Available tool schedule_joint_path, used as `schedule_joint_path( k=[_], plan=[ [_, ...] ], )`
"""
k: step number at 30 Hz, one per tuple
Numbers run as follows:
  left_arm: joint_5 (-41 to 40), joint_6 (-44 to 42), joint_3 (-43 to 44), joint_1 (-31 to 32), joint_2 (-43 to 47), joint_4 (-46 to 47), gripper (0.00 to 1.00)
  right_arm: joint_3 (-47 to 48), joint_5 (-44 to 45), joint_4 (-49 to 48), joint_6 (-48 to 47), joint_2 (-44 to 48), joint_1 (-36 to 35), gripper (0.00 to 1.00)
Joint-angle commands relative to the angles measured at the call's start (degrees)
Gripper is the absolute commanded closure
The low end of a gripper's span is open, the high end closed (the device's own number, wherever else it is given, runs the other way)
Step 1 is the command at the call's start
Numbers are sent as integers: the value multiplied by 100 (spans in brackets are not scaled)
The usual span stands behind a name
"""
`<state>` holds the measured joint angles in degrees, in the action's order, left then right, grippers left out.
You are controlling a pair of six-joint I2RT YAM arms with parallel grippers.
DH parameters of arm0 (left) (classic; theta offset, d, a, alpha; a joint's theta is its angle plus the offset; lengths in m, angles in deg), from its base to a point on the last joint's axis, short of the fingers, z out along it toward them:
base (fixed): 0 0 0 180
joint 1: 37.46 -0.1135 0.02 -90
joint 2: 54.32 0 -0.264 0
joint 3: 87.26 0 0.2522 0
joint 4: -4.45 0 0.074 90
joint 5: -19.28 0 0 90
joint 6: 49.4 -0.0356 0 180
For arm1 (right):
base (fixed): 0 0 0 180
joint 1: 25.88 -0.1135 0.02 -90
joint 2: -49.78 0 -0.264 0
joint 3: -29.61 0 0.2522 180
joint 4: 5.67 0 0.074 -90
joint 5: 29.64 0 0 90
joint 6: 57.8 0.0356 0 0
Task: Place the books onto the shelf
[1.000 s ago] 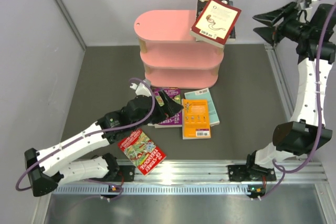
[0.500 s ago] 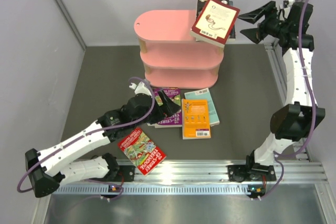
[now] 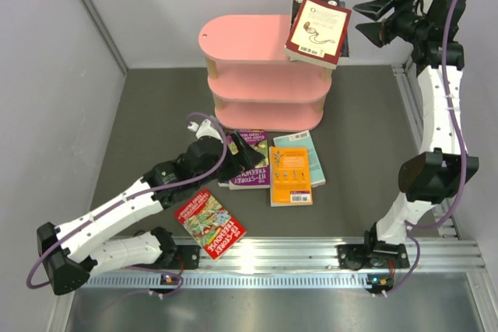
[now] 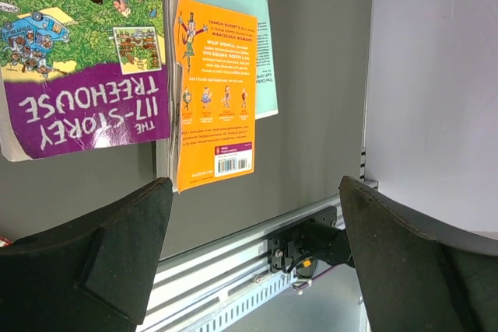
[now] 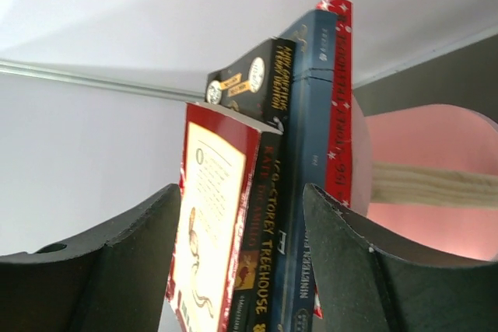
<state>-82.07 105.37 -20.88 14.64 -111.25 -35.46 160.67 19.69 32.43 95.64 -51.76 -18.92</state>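
The pink shelf (image 3: 261, 68) stands at the back of the table. A pile of books lies on the right end of its top board, with a maroon-and-cream book (image 3: 317, 29) uppermost. My right gripper (image 3: 369, 21) hangs open just right of that pile. In the right wrist view the gripper (image 5: 241, 192) frames the maroon-and-cream cover (image 5: 210, 223), a black Treehouse spine (image 5: 261, 246) and the dark blue book (image 5: 307, 184); I cannot tell whether it touches them. My left gripper (image 3: 253, 159) is wide open well above the purple-green book (image 4: 78, 52), beside the orange book (image 4: 214, 91) and the teal book (image 4: 257, 36).
A red Treehouse book (image 3: 210, 225) lies near the front rail (image 3: 311, 254), close under my left forearm. White walls close in the table at the left, back and right. The right arm's base (image 4: 319, 242) sits on the rail.
My right gripper has moved a little left toward the pile on the shelf top. The top book now lies a little straighter. The left gripper has crept slightly left.
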Motion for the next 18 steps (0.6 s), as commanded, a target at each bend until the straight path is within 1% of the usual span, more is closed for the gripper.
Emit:
schedule_joint_path(
  k=[1, 7, 13, 16, 18],
  plan=[
    [63, 18, 169, -77, -29, 49, 7, 425, 68, -421, 107, -129, -63, 36],
    [204, -52, 249, -191, -187, 102, 7, 531, 50, -421, 160, -323, -169, 38],
    [274, -70, 240, -296, -144, 102, 7, 601, 103, -439, 169, -454, -292, 41],
    [274, -61, 222, -305, -108, 67, 7, 715, 111, -447, 195, -542, -336, 43],
    [274, -70, 205, -305, -91, 40, 7, 786, 120, -447, 221, -569, -371, 47]
  ],
)
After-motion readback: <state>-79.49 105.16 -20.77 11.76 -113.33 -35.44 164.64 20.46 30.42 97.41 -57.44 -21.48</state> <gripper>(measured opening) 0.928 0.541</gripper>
